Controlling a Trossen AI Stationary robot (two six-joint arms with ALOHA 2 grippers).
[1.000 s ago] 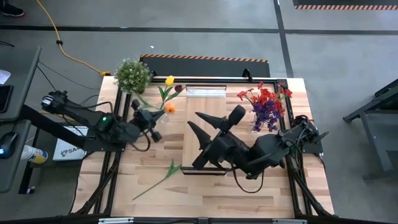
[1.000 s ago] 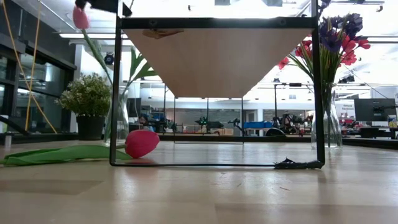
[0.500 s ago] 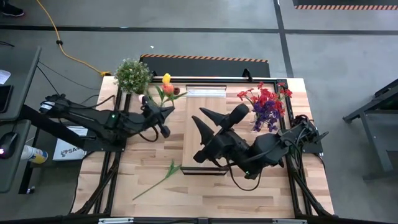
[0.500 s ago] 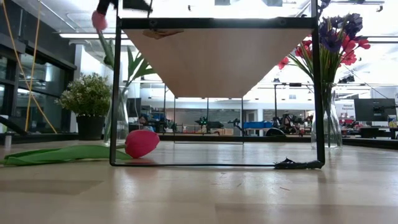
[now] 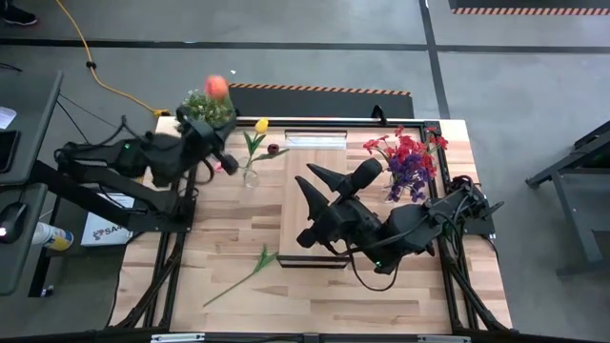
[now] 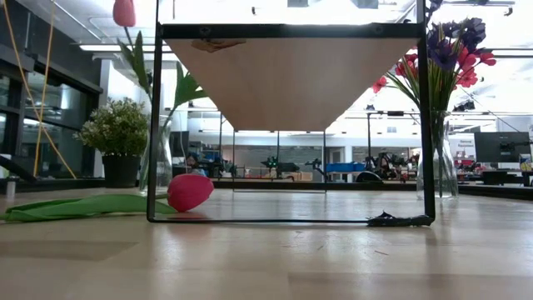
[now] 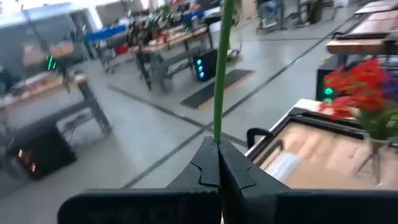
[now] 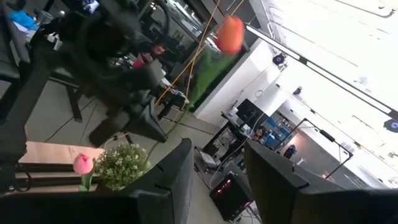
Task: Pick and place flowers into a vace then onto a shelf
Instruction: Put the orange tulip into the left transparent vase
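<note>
My left gripper (image 5: 212,135) is shut on an orange-headed flower (image 5: 216,86). It holds the flower high over the table's far left corner, above the bushy potted plant. My right gripper (image 5: 311,189) is open. It hovers over the shelf (image 5: 329,157), a raised light board with a pale strip at its far end. A small glass vase (image 5: 250,177) left of the shelf holds a yellow and a dark maroon flower. Another flower (image 5: 250,271) lies flat on the table by the shelf's near left corner. Its pink head (image 6: 190,192) shows in the low view. My left gripper pinches the flower's thin green stem (image 7: 218,121) between its two shut fingertips (image 7: 208,168), well below the head. The stem rises straight out of the fingers. The flower is lifted clear and near upright, with its orange head (image 8: 231,34) far above the gripper.
A tall vase of red and purple flowers (image 5: 408,157) stands right of the shelf. The potted plant (image 5: 202,112) sits at the far left corner. The shelf's black frame (image 6: 156,125) stands on the table. Bare planks lie along the near edge.
My left gripper has risen with the orange flower. It has drawn away from the small vase toward the table's far left corner and stayed shut on the stem. The flower head, level with the vase a second ago, is now high above the potted plant.
</note>
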